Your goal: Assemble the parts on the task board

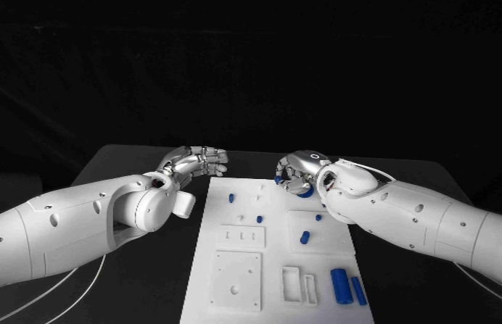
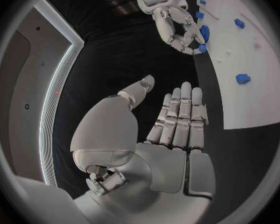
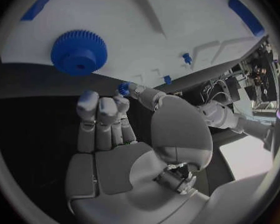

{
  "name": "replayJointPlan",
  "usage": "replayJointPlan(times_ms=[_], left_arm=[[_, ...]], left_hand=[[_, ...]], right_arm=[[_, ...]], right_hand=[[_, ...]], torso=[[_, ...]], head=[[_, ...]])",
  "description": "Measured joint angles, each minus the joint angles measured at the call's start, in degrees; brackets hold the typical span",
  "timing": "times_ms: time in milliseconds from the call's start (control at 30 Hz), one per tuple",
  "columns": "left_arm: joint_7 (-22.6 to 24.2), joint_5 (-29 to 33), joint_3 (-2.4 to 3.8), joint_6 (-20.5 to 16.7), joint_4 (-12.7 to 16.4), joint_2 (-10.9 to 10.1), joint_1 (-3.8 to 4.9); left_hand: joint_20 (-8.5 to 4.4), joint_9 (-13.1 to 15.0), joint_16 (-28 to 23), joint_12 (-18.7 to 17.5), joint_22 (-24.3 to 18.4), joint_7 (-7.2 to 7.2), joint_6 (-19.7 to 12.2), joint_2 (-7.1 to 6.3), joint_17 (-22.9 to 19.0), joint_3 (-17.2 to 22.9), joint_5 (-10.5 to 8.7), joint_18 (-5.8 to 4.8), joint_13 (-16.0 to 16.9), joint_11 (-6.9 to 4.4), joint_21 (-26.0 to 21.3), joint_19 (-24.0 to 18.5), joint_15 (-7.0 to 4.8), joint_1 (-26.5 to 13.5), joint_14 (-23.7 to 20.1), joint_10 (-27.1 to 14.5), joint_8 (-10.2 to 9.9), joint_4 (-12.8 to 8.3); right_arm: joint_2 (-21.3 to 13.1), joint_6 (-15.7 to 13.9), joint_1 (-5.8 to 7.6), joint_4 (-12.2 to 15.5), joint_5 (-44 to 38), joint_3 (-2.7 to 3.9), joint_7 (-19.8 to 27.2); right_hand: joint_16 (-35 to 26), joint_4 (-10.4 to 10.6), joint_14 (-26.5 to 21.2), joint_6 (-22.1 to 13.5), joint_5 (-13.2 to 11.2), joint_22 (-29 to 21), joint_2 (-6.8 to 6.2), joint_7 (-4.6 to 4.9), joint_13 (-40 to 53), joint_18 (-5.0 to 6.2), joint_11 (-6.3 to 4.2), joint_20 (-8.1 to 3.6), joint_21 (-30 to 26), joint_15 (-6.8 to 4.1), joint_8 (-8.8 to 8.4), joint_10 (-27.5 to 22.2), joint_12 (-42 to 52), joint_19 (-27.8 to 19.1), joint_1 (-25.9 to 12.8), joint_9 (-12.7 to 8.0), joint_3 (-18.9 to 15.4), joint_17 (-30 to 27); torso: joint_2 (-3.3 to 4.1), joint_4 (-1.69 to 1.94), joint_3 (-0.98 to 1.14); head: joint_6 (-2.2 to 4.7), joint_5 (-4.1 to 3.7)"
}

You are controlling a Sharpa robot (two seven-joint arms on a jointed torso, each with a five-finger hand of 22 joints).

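The right hand (image 1: 301,173) hides most of the blue gear (image 1: 301,190) beneath it.

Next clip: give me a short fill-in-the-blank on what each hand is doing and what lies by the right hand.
1. The left hand holds ____, its fingers straight.
2. The right hand pinches a small ____ part at its fingertips.
3. The round toothed part near the right hand is a blue ____, lying on the task board.

Missing words: nothing; blue; gear

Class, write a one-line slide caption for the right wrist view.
Right hand pinches a small blue part beside the blue gear on the task board.
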Motion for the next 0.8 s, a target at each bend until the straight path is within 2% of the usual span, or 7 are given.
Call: replayJointPlan(times_ms=[200,400,800], left_arm=[[-0.01,0.00,0.00,0.00,-0.01,-0.08,0.00],[-0.04,0.00,0.00,0.00,-0.01,-0.03,0.00],[-0.08,0.00,0.00,0.00,0.03,0.02,0.00]], left_hand=[[0.00,0.00,0.00,0.00,0.00,0.00,0.00,0.00,0.00,0.00,0.00,-0.01,0.00,0.00,0.00,0.00,0.00,0.00,0.00,0.00,0.00,0.00],[0.00,-0.05,0.00,0.00,0.00,0.00,0.00,0.00,-0.01,0.00,0.00,-0.02,0.00,0.00,0.00,0.00,0.00,0.00,0.00,0.00,0.00,0.00],[0.00,-0.05,0.00,0.00,0.00,0.00,0.00,0.00,0.04,0.00,0.00,-0.05,0.00,0.00,0.00,0.00,0.00,0.00,0.00,0.00,0.00,0.00]], right_arm=[[0.30,4.73,0.15,-0.49,9.57,-0.03,1.69],[1.62,7.98,0.49,-2.18,17.94,-0.01,2.05],[3.53,9.91,0.68,-3.67,23.93,0.00,2.12]], right_hand=[[-0.22,-0.73,-0.30,0.00,0.00,0.00,0.71,0.00,0.15,0.01,0.03,-0.30,0.00,-0.29,-0.12,-0.03,-0.01,-0.52,-0.72,0.81,-0.41,0.22],[-0.22,-1.33,-0.33,0.00,0.00,0.00,1.08,0.00,0.22,0.02,0.05,-0.33,0.00,-0.26,-0.16,-0.05,-0.01,-0.70,-1.08,1.19,-0.69,0.41],[-0.22,-1.83,-0.65,0.00,0.00,0.00,1.62,0.00,0.23,0.00,0.12,-0.51,0.00,-0.38,-0.24,-0.12,-0.02,-0.92,-1.62,1.64,-0.88,0.60]], torso=[[0.00,-0.02,0.00],[0.02,0.07,-0.01],[0.05,0.10,-0.04]], head=[[0.06,0.14],[0.06,0.22],[-0.07,0.34]])
